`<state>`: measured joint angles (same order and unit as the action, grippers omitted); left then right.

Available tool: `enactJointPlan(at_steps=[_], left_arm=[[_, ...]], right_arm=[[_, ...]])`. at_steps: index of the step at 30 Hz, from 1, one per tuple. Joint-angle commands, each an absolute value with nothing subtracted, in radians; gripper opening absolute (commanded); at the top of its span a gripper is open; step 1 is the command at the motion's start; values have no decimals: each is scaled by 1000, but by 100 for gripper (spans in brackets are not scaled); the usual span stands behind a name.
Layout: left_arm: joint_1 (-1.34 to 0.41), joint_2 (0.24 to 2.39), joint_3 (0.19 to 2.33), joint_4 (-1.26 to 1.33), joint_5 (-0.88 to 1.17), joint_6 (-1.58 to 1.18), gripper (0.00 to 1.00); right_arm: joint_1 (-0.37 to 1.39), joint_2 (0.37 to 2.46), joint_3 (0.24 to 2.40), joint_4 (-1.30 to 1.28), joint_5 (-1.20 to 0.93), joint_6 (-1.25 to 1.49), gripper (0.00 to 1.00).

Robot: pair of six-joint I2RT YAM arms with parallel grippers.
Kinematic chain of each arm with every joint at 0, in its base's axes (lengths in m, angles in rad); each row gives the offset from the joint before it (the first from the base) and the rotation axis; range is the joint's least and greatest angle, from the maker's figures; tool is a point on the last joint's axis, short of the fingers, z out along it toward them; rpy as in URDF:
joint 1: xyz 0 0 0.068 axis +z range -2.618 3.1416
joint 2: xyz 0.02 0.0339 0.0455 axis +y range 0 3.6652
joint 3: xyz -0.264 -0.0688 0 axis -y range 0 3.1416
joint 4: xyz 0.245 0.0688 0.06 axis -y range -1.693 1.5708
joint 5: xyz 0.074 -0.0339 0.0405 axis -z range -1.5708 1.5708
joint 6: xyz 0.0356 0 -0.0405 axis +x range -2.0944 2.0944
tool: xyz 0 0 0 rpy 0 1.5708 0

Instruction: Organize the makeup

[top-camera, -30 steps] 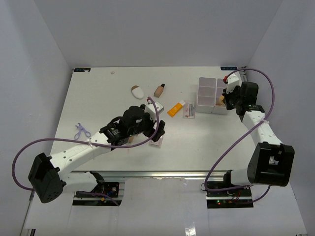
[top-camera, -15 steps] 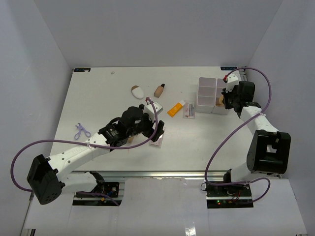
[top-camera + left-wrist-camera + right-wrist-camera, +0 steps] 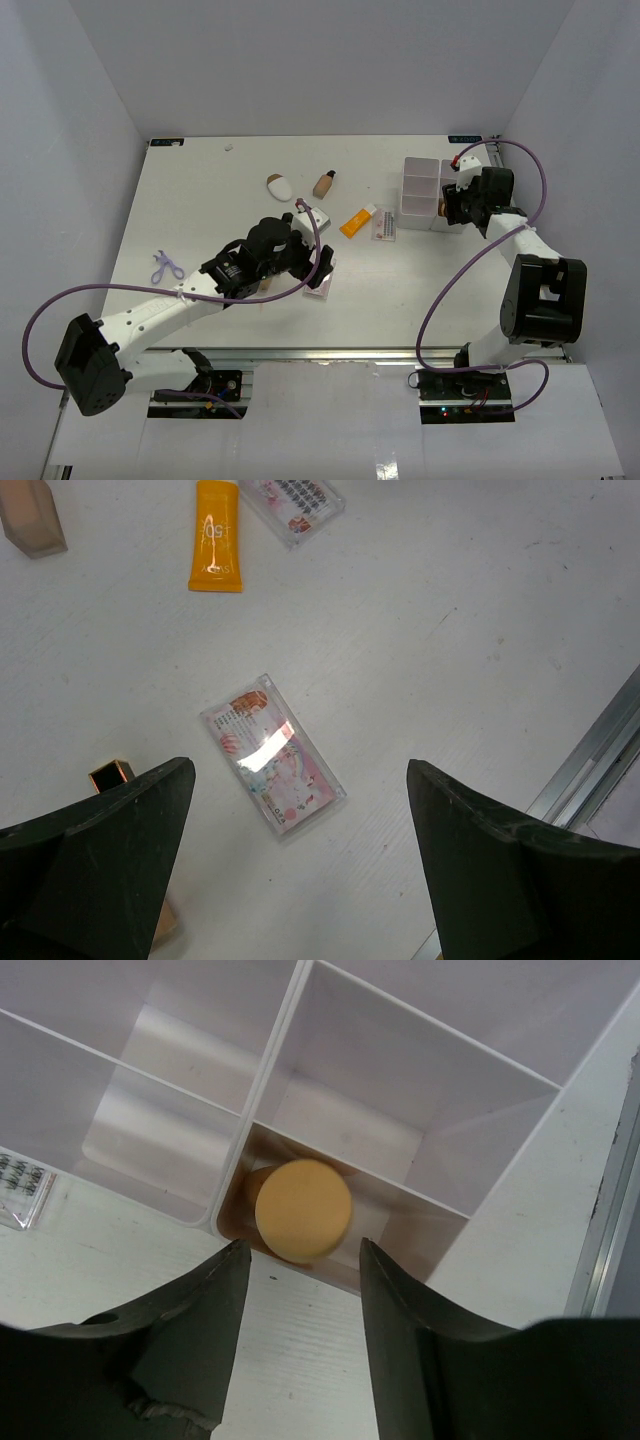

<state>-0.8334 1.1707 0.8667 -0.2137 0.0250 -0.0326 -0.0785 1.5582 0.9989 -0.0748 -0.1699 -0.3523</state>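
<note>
A tan sponge (image 3: pixel 302 1210) stands in the near corner compartment of the white box (image 3: pixel 280 1060). My right gripper (image 3: pixel 300 1260) hangs just above it, open, its fingers apart from the sponge. My left gripper (image 3: pixel 300 770) is wide open over a clear-pink palette (image 3: pixel 273 755) that lies flat on the table and holds nothing. An orange tube (image 3: pixel 216 546), a second palette (image 3: pixel 292 500) and a tan bottle (image 3: pixel 32 520) lie farther back. In the top view the white-and-brown oval piece (image 3: pixel 279 186) rests beside the bottle (image 3: pixel 324 184).
A purple looped item (image 3: pixel 165 266) lies at the table's left. A small brown-topped piece (image 3: pixel 111 775) sits by my left finger. The metal front rail (image 3: pixel 590 760) runs close in front of the palette. The box's other compartments (image 3: pixel 160 1070) look bare.
My right gripper has opened and let go of the sponge, which now stands in the box compartment. The left arm has stayed where it was, still open.
</note>
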Motion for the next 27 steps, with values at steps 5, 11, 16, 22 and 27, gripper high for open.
enactJointPlan(at_steps=[5, 11, 16, 22, 27], left_arm=[[-778, 1203, 855, -168, 73, -48, 98], [-695, 1255, 904, -144, 181, -118, 98], [-635, 1381, 993, -135, 219, -207, 98], [-603, 1631, 1260, -214, 160, -262, 90], [-597, 1818, 1453, -314, 75, -253, 82]], right_arm=[[-112, 1449, 1029, -84, -232, -365, 63], [-143, 1308, 991, -137, -343, -381, 63], [-153, 1117, 946, -374, -769, -523, 70], [-153, 969, 814, -495, -1213, -601, 75], [-157, 893, 755, -492, -1229, -601, 75]])
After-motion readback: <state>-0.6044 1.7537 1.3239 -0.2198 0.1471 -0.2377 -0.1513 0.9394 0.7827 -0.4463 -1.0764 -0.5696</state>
